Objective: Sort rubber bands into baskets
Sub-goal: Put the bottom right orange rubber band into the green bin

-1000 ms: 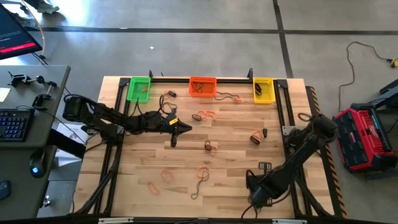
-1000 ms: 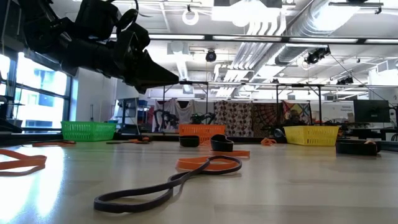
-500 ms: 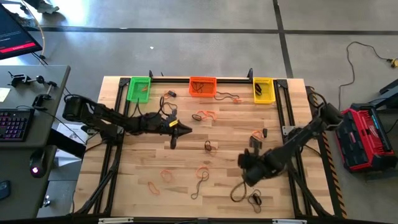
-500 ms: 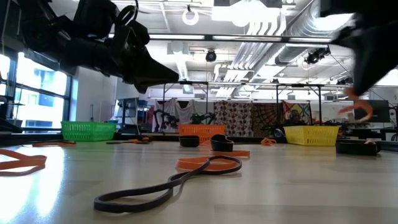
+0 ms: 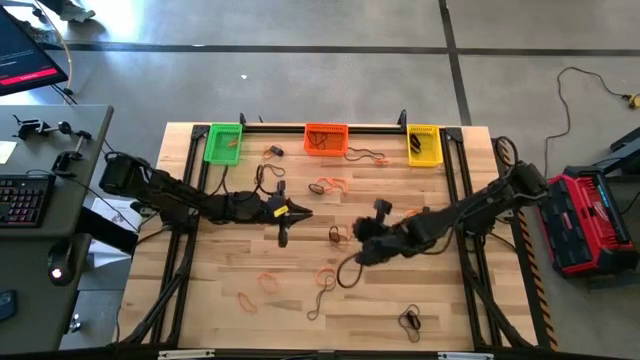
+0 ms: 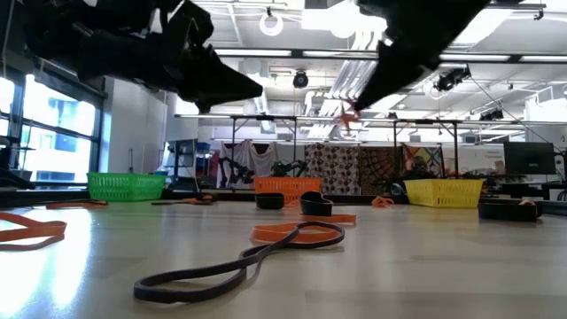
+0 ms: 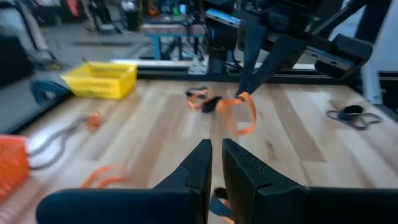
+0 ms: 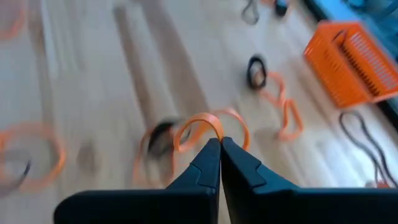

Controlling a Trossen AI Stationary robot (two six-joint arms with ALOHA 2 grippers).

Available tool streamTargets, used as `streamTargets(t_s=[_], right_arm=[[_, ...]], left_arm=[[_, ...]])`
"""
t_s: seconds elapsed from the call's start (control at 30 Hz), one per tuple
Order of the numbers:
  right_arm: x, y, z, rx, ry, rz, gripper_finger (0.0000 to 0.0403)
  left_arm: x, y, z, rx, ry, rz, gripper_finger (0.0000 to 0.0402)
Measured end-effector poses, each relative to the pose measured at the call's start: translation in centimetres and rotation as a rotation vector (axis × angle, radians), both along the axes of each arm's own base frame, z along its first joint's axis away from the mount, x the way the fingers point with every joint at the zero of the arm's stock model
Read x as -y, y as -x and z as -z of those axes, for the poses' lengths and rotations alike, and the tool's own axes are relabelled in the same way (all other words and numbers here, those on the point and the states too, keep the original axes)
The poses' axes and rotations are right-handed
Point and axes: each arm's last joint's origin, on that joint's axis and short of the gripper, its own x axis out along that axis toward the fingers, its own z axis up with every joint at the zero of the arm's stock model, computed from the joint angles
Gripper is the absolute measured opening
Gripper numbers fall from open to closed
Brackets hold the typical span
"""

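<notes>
A thin orange rubber band loop is pinched in the closed right end effector, held above the middle of the wooden bench. At its 9 o'clock, the left end effector is seen nearly shut and empty. Along the bench's 12 o'clock edge stand green, orange and yellow mesh baskets.

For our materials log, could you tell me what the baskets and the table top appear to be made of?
The green basket, orange basket and yellow basket look like glossy moulded plastic: bright uniform colour, open mesh walls. The table top looks like pale wood with a smooth finish: jointed planks, visible grain.
</notes>
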Motion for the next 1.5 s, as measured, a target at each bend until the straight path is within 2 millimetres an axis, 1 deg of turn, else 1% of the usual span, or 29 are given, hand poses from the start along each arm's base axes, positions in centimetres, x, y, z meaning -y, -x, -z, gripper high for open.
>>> streamTargets(t_s=[0.2,0.33,0.5,0.67,0.73,0.93,1.03,1.3,1.5], right_arm=[[1.8,-1.5,-0.8,0.109,0.015,0.040,0.0000],[2.6,-2.4,-1.4,0.183,0.017,0.048,0.0000],[3.0,-3.1,-2.2,0.269,0.017,0.032,0.0000],[3.1,-3.4,-2.6,0.300,0.024,0.018,0.0000],[3.1,-3.5,-2.7,0.311,0.026,0.014,0.0000],[3.1,-3.5,-2.8,0.317,0.034,0.006,0.0000],[3.1,-3.6,-2.8,0.317,0.036,0.005,0.0000],[3.0,-3.6,-2.9,0.328,0.046,-0.005,0.0000],[3.0,-3.7,-3.1,0.343,0.046,-0.007,0.0000]], left_arm=[[1.3,-0.3,-0.7,0.010,-0.090,-0.068,0.0060],[2.0,-0.5,-0.9,-0.016,-0.126,-0.066,0.0081],[2.5,-1.0,-1.5,-0.023,-0.132,-0.079,0.0106],[2.6,-1.9,-2.4,-0.024,-0.086,-0.110,0.0120],[2.6,-2.2,-2.5,-0.030,-0.079,-0.142,0.0122],[2.8,-3.8,-2.8,-0.031,-0.061,-0.143,0.0122],[2.8,-4.2,-2.8,-0.030,-0.057,-0.173,0.0122],[2.5,-4.3,-3.0,0.002,-0.009,-0.210,0.0122],[1.7,-4.4,-2.9,0.003,0.034,-0.217,0.0121]])
